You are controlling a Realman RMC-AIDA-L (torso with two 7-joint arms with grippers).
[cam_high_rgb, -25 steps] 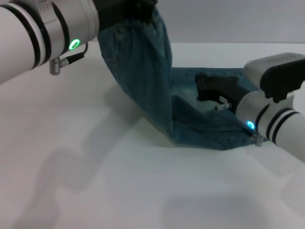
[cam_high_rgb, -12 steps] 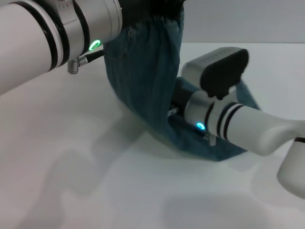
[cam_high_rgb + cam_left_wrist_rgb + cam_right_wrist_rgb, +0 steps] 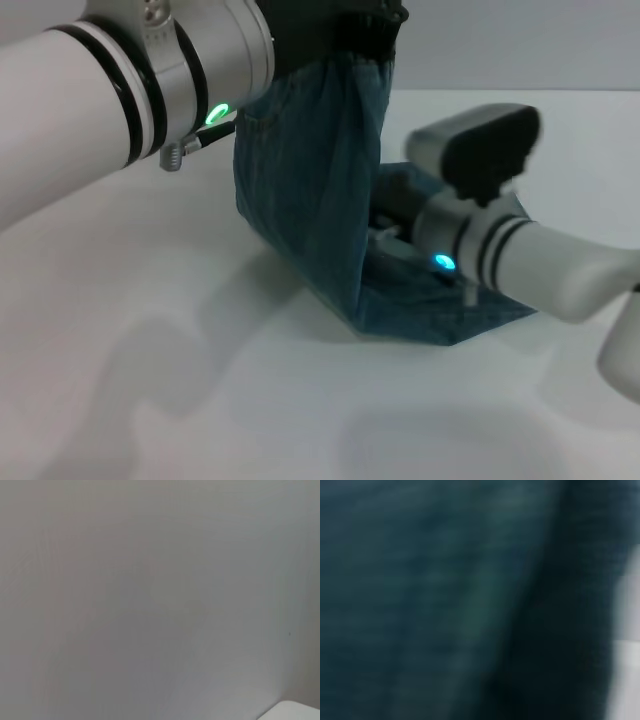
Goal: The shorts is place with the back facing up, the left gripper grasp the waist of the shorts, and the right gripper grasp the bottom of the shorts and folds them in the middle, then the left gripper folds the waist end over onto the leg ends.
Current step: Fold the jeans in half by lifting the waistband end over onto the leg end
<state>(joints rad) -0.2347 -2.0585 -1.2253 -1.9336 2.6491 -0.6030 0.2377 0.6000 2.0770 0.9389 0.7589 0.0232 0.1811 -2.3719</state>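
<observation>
The blue denim shorts [image 3: 310, 190] hang as a curtain from my left gripper [image 3: 338, 22], which is high at the top edge of the head view and shut on the gathered waist [image 3: 358, 48]. The lower layer of the shorts lies flat on the white table [image 3: 200, 380]. My right gripper [image 3: 388, 214] is low over that flat layer, right behind the hanging cloth, mostly covered by that cloth. The bottom of the shorts is hidden behind the right arm. Dark denim [image 3: 420, 600] fills the right wrist view from very close.
The left arm [image 3: 120, 90] crosses the upper left and the right arm [image 3: 540, 265] reaches in from the right. The left wrist view holds only a plain grey surface and a small white corner [image 3: 296, 711].
The left gripper has carried the waist to the right, toward the legs' side. The right arm swung in to the left over the flat layer, then drew slightly back to the right.
</observation>
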